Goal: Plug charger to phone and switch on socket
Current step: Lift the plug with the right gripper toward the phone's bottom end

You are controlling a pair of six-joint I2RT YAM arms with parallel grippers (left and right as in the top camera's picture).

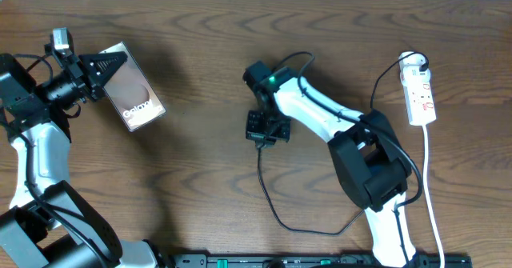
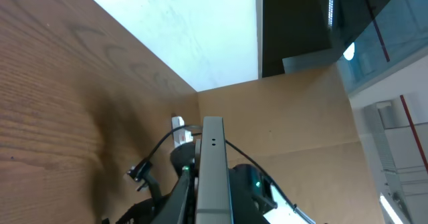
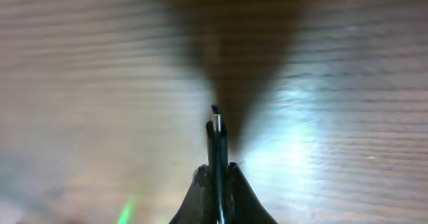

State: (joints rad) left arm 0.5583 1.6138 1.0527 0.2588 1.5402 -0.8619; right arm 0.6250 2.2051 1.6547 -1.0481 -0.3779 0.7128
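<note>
In the overhead view the right gripper (image 1: 266,130) covers the connector tip, and the charger (image 1: 269,201) slips behind the right arm after its loop, so its path to the socket (image 1: 422,97) cannot be traced. The right wrist view is blurred. It shows only the connector tip (image 3: 216,122) pinched between the closed fingers (image 3: 199,192), poking out straight ahead of them above the table (image 1: 200,180). Whether the tip touches the wood cannot be told.

The left gripper (image 1: 110,66) is clamped on the phone (image 1: 136,98) at its far left corner, and the slab reaches away from the claw toward the table's middle. Its long axis runs diagonally from far left to near right, with the glossy lettered screen facing up. From the left wrist the phone (image 2: 212,164) appears edge-on, a narrow grey strip cut off at the frame's bottom.

The charger hangs from the right claw toward the near edge, then curves right. The socket lies well apart at the far right, lengthwise front to back.
</note>
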